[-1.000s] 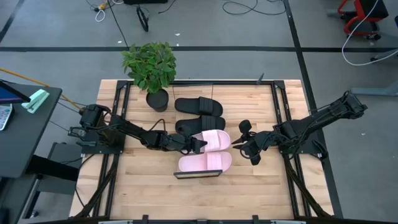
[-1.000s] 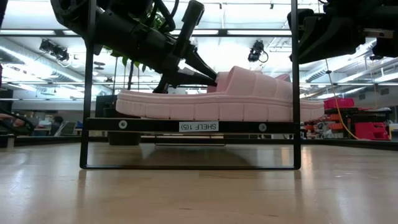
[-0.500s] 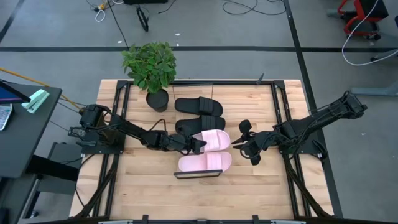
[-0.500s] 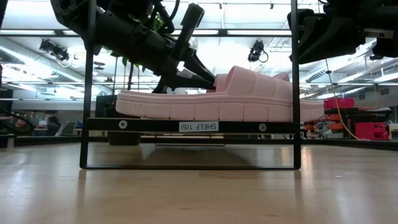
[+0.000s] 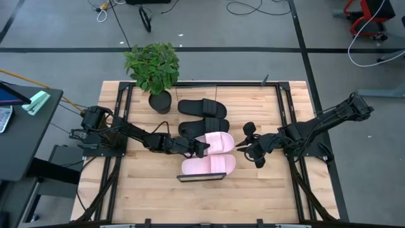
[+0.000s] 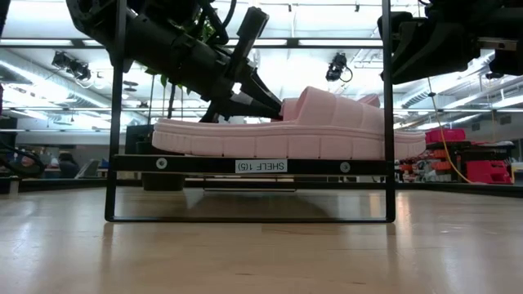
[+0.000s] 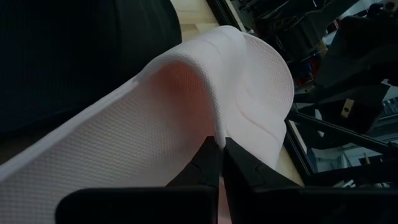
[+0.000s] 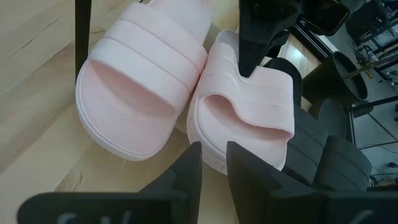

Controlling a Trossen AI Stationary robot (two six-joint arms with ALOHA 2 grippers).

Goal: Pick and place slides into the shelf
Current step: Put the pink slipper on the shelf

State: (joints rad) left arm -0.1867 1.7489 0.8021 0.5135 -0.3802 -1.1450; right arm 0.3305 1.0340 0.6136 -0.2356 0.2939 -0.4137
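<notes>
"SHELF 1(5)", seemingly, on shelf (image 6: 249, 165)

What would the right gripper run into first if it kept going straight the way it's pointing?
Probably the pink slide farther from the shelf's end bar, right ahead of the right gripper; depth is hard to judge.

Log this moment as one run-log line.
left gripper: shut on second pink slide's strap | first pink slide: on shelf | right gripper: waiting beside

Ahead of the left gripper (image 5: 204, 148) we see a pink slide's strap (image 5: 218, 140); black slides (image 5: 201, 108) crowd beside it, bare table (image 5: 145, 183) lies behind.
</notes>
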